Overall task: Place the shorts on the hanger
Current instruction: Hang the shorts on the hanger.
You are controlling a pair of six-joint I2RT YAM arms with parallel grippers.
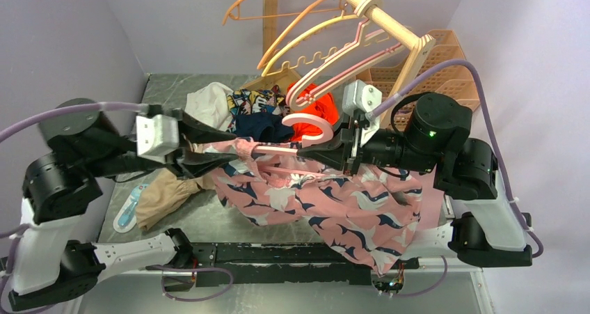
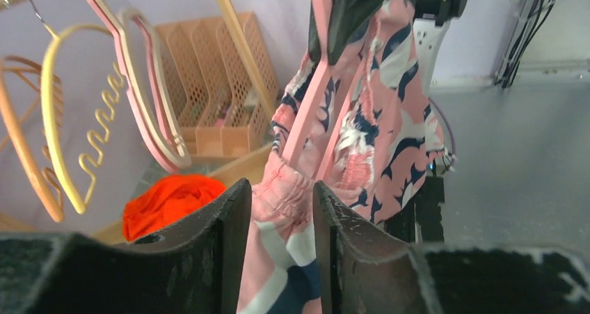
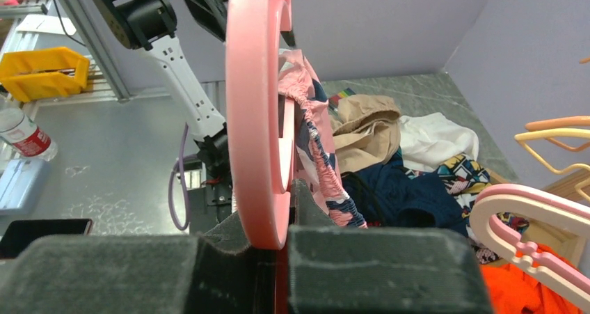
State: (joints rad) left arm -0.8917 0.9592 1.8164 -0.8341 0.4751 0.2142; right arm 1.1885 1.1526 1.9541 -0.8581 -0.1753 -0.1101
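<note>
- Here, we find the right gripper (image 3: 278, 241) clenched on the pink hanger (image 3: 254, 119) (near its hook).
- The left gripper (image 2: 280, 189) is closing on the whale-print shorts (image 2: 369, 119), which hang from that hanger.

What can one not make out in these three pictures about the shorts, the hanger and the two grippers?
Left wrist view: whether the left gripper already touches the waistband of the shorts; fabric fills the gap.
Top view: how far the hanger reaches under the shorts; fabric and the left gripper cover it.
Right wrist view: the hanger's upper end; the picture's top edge cuts it off.
</note>
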